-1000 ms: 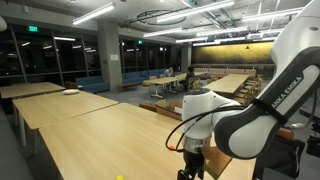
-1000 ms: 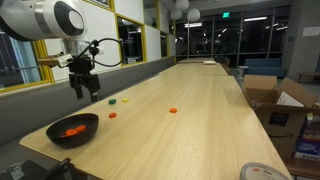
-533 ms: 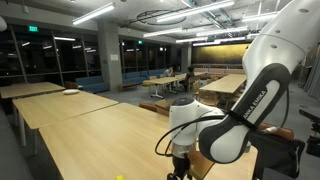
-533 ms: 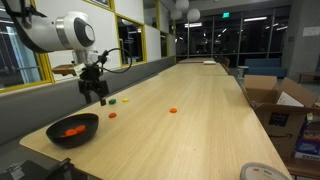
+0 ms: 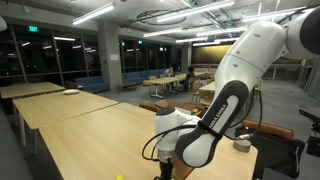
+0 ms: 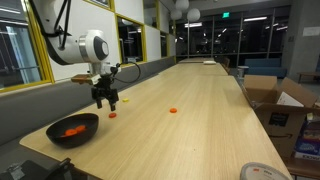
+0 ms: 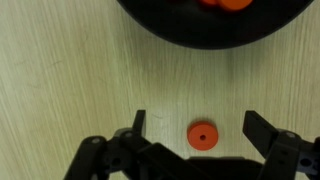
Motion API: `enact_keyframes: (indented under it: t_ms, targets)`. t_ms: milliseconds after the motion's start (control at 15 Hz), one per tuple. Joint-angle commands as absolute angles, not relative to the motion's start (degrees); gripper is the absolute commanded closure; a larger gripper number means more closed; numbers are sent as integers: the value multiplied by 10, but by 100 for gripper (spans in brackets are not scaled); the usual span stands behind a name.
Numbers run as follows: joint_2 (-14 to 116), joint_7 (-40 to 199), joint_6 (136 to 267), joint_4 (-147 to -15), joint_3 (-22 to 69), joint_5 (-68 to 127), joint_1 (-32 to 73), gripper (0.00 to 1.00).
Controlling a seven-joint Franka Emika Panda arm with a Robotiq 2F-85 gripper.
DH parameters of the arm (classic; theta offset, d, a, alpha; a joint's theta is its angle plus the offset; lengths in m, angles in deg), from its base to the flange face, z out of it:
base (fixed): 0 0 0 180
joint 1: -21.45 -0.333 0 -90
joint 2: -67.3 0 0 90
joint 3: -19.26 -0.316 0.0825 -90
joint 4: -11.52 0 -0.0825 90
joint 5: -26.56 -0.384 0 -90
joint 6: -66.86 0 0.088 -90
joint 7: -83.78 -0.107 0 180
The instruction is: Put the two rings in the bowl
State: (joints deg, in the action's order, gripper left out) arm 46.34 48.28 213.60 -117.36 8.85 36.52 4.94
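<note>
In the wrist view a small orange ring (image 7: 203,135) lies flat on the wooden table between the two fingers of my open gripper (image 7: 196,120), touching neither. The dark grey bowl (image 7: 170,30) is just beyond it and holds orange pieces. In an exterior view the gripper (image 6: 106,98) hangs low over that ring (image 6: 112,115), right of the bowl (image 6: 73,129). A second orange piece (image 6: 172,110) lies farther along the table. A tiny yellow speck (image 5: 119,177), perhaps the yellow ring, shows at the bottom edge of an exterior view.
The long wooden table (image 6: 200,120) runs far back beside a window wall. A white flat dish (image 6: 262,173) sits on a farther table. Cardboard boxes (image 6: 275,105) stand beside the table. The arm's bulk (image 5: 205,140) fills the right part of an exterior view.
The arm has swung along the table away from the bowl and come down, so the open gripper now sits over the orange ring.
</note>
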Motion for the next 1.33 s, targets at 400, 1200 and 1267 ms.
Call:
enact_keyframes:
  t_ms: [400,1200,1267]
  targets:
    - [373,523,2153,-1081,125,324,29,0]
    - [381,518,2213,-1108,149,290,-14,0]
    - [380,514,2214,-1109,157,295,-20,0]
